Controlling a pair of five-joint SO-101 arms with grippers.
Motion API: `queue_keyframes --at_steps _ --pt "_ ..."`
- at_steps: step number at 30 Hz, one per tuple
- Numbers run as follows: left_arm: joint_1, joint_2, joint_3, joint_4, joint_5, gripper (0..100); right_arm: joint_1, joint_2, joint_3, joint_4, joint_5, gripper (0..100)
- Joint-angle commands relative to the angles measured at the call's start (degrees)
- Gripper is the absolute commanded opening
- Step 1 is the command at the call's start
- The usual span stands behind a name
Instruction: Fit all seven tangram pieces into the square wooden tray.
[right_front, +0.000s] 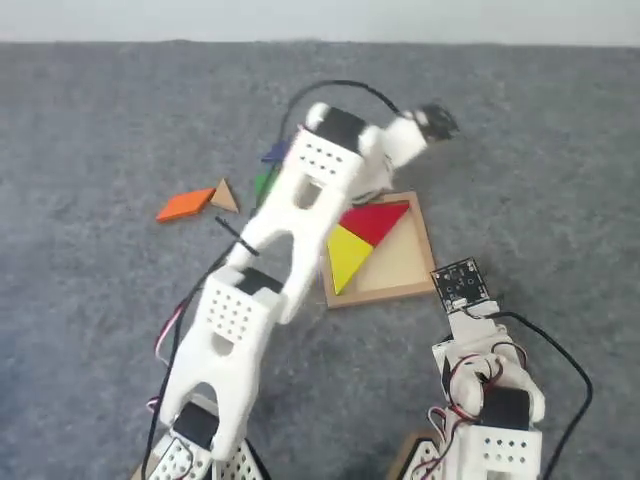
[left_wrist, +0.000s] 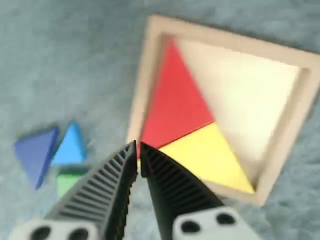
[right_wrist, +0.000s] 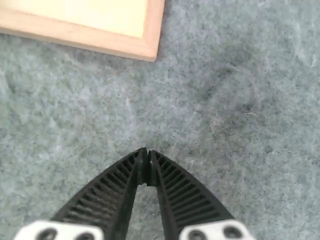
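Tray (left_wrist: 145, 75): I count red triangle (left_wrist: 175, 105), yellow triangle (left_wrist: 210, 157) inside. Left gripper (left_wrist: 137, 146), right gripper (right_wrist: 148, 151): fingers clenched on nothing.

Grey carpet (right_front: 100, 130) meets a pale wall (right_front: 300, 18).

Jaws closed over wooden tray (left_wrist: 142, 75) rim; red triangle (left_wrist: 175, 102), yellow triangle (left_wrist: 207, 156) inside

Tray (right_front: 390, 292): 2 of 7 seated.
Red triangle (right_front: 378, 220) and yellow triangle (right_front: 347, 255) lie flat inside, edges touching. Outside I see orange piece (right_front: 185, 204), tan triangle (right_front: 225, 197), dark blue triangle (left_wrist: 36, 152), light blue triangle (left_wrist: 70, 146), green piece (left_wrist: 67, 180).
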Motion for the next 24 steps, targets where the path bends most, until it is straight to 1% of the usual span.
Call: queue_keyframes --at_steps 1,5,7,9,13,16,18,20,22,24 --pt "-5.19 -7.38 0.48 2.11 2.46 1 -0.22 -0.84 0.97 0.13 0.44 0.8" --pt "-7.47 -12.92 7.69 1.93 2.73 1 -0.22 -0.84 0.97 0.13 0.44 0.8" --pt "-7.65 -17.05 13.58 1.76 4.22 1 -0.22 -0.84 0.97 0.13 0.44 0.8" --pt "-8.0 -21.71 20.18 -0.18 6.33 1 -0.22 -0.84 0.97 0.13 0.44 0.8" --pt "-10.81 -32.35 35.21 -8.35 11.34 1 -0.22 -0.84 0.97 0.13 0.44 0.8" --pt "-16.53 -39.21 48.04 -17.67 19.25 1 -0.22 -0.84 0.97 0.13 0.44 0.8" --pt "-21.54 -41.58 56.22 -23.47 24.09 1 -0.22 -0.84 0.97 0.13 0.44 0.8" --pt "-26.02 -42.02 62.37 -28.48 24.26 3 -0.22 -0.84 0.97 0.13 0.44 0.8" --pt "-30.07 -41.05 66.42 -32.62 21.71 8 -0.22 -0.84 0.97 0.13 0.44 0.8" --pt "-33.14 -39.38 67.56 -34.37 17.76 14 -0.22 -0.84 0.97 0.13 0.44 0.8"
